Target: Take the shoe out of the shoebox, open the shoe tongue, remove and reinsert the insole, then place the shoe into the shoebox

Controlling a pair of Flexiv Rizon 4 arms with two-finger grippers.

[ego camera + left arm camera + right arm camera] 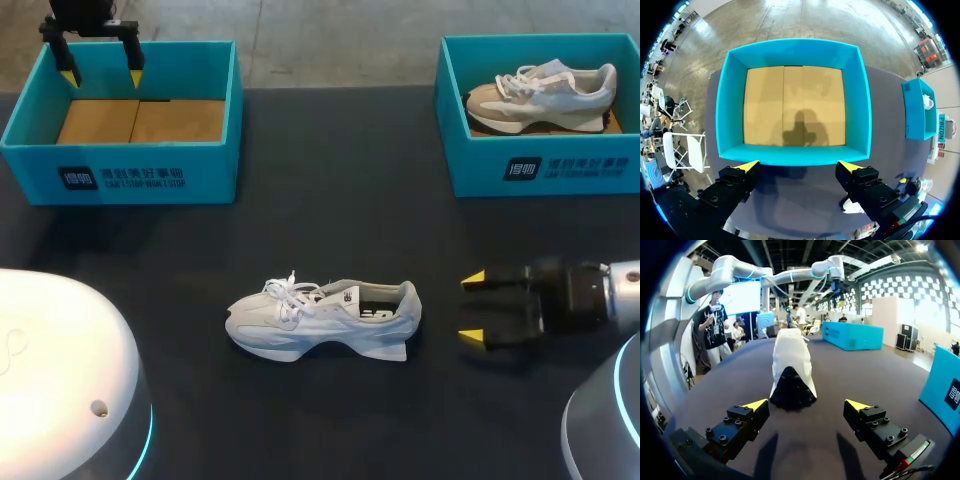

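The white shoe (322, 320) is sitting upright on its sole on the dark table (330, 230), out of any box, with its heel pointing at my right arm and its toe pointing away from it. Judging by its build, it is going to handle as a light thing: soft and yielding in the upper, stiffer along the chunky sole and around the heel cup. The laces (285, 293) are lying loose and floppy over the tongue, so they are likely to snag or slip. I am reckoning the firmest hold is the heel collar or the 2 sides of the midsole. The tongue and the thin insole are calling for a gentle pinch.

It is looking pale all over — white to light grey panels, a dark opening at the collar and a black patch at the heel (791, 387).

The right jaws are standing spread and holding nothing, just behind the shoe's heel and not touching it. The left jaws are also spread and empty, well away from the shoe — hovering over the near wall of the empty teal shoebox (130, 175) beyond its toe end. A 2nd shoebox (540, 165), beyond the heel end, is holding a beige shoe (540, 92).
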